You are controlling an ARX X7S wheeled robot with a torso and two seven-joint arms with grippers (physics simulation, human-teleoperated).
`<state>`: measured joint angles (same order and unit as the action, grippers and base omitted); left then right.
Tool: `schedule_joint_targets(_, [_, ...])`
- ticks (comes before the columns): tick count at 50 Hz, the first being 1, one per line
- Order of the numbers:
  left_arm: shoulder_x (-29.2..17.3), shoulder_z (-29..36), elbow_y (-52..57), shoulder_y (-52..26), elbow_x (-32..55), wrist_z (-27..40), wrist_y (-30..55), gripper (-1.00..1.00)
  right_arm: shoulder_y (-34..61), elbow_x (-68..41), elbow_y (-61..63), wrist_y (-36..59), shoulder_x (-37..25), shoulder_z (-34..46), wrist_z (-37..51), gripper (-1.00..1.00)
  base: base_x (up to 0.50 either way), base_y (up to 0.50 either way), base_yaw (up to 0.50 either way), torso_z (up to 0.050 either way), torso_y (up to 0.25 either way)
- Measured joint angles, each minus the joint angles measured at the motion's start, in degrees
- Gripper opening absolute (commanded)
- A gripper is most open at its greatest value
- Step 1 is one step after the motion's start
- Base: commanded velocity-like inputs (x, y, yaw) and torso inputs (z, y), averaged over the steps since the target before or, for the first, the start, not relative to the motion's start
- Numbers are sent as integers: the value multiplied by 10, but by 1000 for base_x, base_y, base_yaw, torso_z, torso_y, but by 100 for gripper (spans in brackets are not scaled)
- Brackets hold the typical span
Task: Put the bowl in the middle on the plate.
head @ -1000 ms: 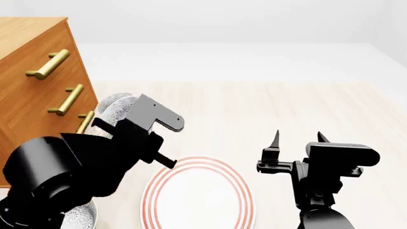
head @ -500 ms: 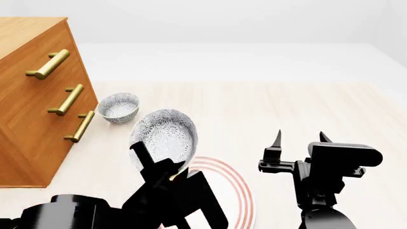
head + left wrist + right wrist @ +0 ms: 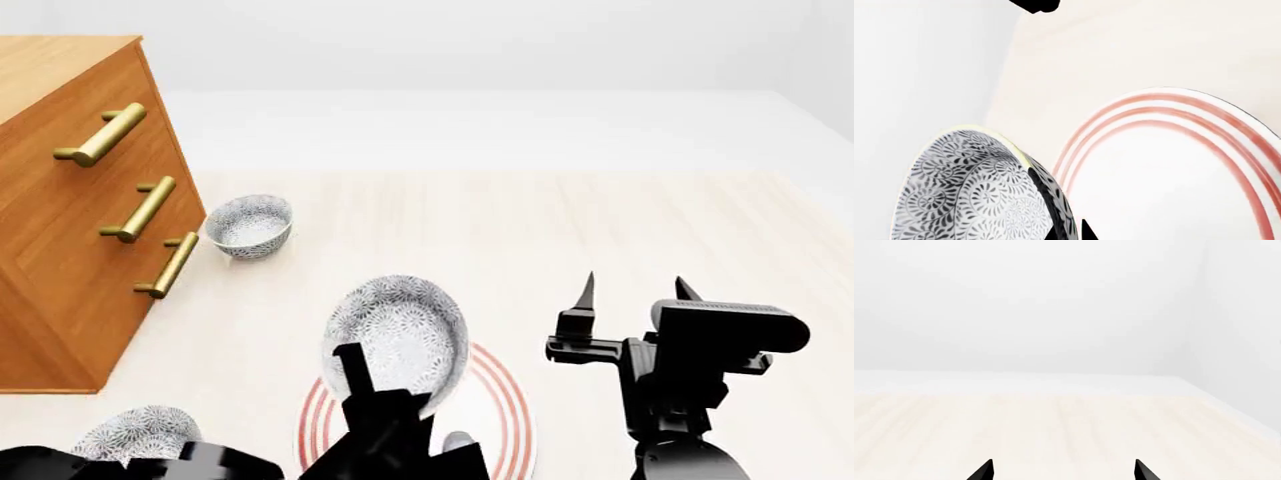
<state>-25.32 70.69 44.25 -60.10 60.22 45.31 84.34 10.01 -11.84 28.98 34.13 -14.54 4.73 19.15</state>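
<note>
The bowl, white with a grey-blue floral speckle, hangs tilted over the left part of the plate, a wide white plate with red rings. My left gripper is shut on the bowl's rim from below. In the left wrist view the bowl sits beside the plate, and the left gripper pinches its rim between two black tips. My right gripper stands open to the right of the plate, holding nothing. The right wrist view shows the right gripper over bare table.
A wooden drawer cabinet with brass handles stands at the left. A second speckled bowl rests beside it, and a third bowl lies at the near left, partly behind my left arm.
My left arm has carried the bowl from beside the cabinet rightward and nearer, over the plate. The near-left bowl has come into view. The right arm has barely moved.
</note>
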Motion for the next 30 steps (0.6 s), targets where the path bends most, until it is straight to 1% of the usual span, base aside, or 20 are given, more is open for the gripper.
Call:
schedule_joint_targets(9, [11,31,-9,-9,-8,-8,-13,-100,0,-2,2,2,-2,1,3,100,0,0,0,0,1])
schedule_joint_targets(23, [18,75,-51,-34,-37,-54,-54,-100,0,-5,10,6,-5,1,7,100,0,0,0,0,0])
schedule_joint_targets(30, [23,83,-69,-39,-29,-76,-62,-100,-3,-7,12,4,-7,1,9,100,0,0,0,0,1])
